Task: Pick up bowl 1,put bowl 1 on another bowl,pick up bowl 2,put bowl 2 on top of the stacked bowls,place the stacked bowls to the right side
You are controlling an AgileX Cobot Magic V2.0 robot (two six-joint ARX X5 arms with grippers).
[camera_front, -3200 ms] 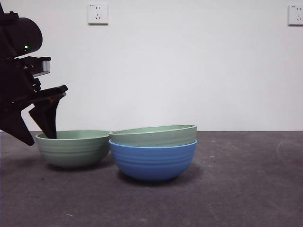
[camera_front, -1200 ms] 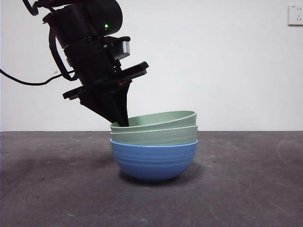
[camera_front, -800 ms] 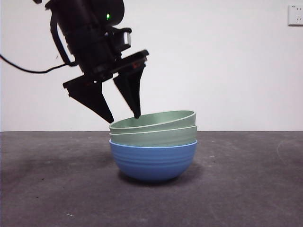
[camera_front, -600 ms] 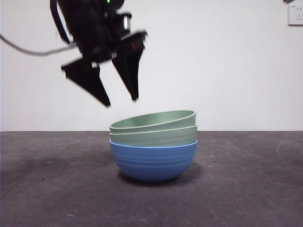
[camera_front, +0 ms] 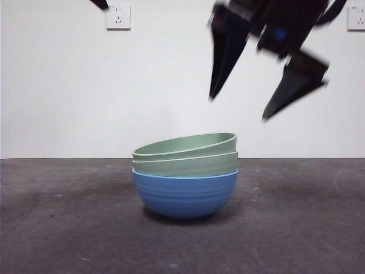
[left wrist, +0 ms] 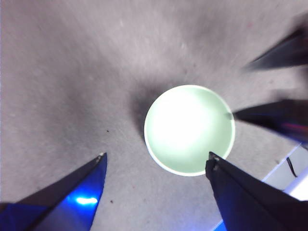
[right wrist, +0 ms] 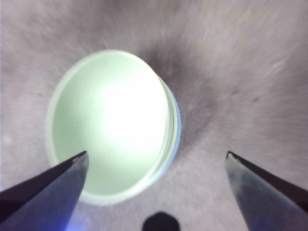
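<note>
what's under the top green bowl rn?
A second pale green bowl, nested in the blue bowl that sits on the table. The top green bowl sits tilted. The lower bowls' insides are covered. The right gripper hangs open above.

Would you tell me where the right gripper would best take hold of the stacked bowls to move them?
Probably at the rim of the stacked bowls, coming down from above on the side below the open right gripper, one jaw inside and one outside. The top bowl sits tilted, its rim highest there, so clamp low enough to catch all three walls.

obstacle: the stacked bowls [camera_front: 185,177] mid-table | right pincer [camera_front: 239,108] above, seemingly apart | table [camera_front: 296,228] bare around
</note>
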